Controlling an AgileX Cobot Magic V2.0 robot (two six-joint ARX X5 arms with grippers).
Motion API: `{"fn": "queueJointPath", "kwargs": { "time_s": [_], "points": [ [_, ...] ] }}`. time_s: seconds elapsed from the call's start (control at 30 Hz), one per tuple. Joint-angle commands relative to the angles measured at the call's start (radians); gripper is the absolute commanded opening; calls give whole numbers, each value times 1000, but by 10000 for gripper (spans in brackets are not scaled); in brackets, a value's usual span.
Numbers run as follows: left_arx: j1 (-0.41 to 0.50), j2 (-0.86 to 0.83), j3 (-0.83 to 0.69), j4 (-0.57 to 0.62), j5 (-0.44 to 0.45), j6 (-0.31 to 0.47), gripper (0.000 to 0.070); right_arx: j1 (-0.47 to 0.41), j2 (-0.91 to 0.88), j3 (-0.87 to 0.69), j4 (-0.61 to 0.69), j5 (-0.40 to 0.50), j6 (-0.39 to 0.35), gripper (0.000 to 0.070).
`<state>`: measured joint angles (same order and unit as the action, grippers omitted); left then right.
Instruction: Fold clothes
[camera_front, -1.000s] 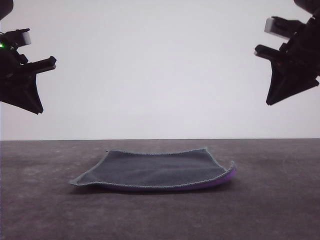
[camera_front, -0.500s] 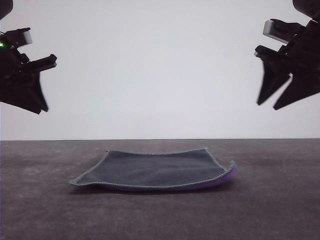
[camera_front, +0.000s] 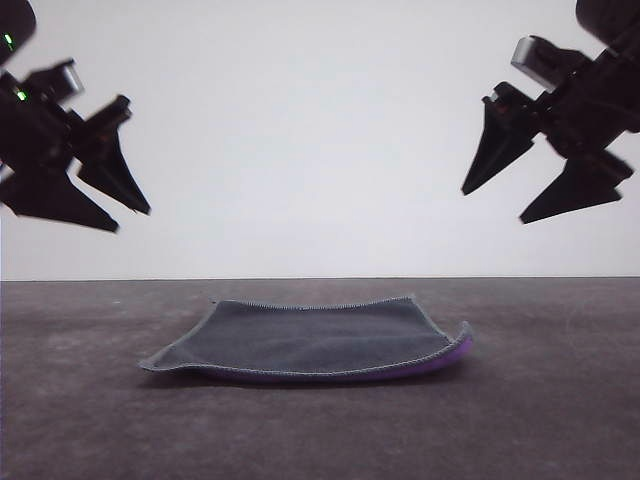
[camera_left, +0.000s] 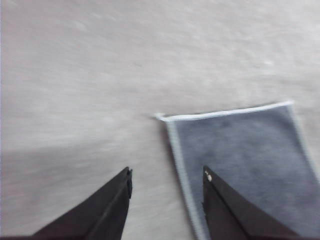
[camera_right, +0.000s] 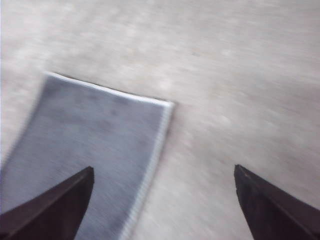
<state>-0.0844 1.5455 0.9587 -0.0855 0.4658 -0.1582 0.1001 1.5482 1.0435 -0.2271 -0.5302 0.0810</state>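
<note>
Both grippers, left (camera_front: 132, 220) and right (camera_front: 493, 205), have tilted inward, jaws spread, above the unmoved cloth (camera_front: 310, 338).

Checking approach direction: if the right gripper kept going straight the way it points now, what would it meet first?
Probably the cloth's right edge; the open right gripper straddles it in its wrist view, though depth is uncertain.

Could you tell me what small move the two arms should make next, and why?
Probably lower both grippers toward the cloth's corners. The left gripper and right gripper hang open, well above the table, while the cloth lies flat, grey face up and unfolded, touched by neither.
</note>
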Motion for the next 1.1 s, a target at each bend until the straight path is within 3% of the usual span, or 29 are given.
{"fn": "queueJointPath", "kwargs": {
  "time_s": [0.0,0.2,0.4,0.53,0.77,1.07],
  "points": [
    [-6,54,45,10,26,-34,275,6,42,19,38,-23,47,571],
    [-25,237,195,-23,104,-45,279,18,175,46,112,-90,92,570],
    [-46,414,381,-136,112,-28,348,33,334,153,107,-146,114,570],
    [-56,501,460,-162,112,-15,353,40,429,237,82,-157,122,570],
    [-70,578,509,-152,118,-15,353,56,551,352,54,-215,143,570],
    [-105,601,509,-152,128,-13,353,91,599,363,70,-229,148,569]
  ]
}}
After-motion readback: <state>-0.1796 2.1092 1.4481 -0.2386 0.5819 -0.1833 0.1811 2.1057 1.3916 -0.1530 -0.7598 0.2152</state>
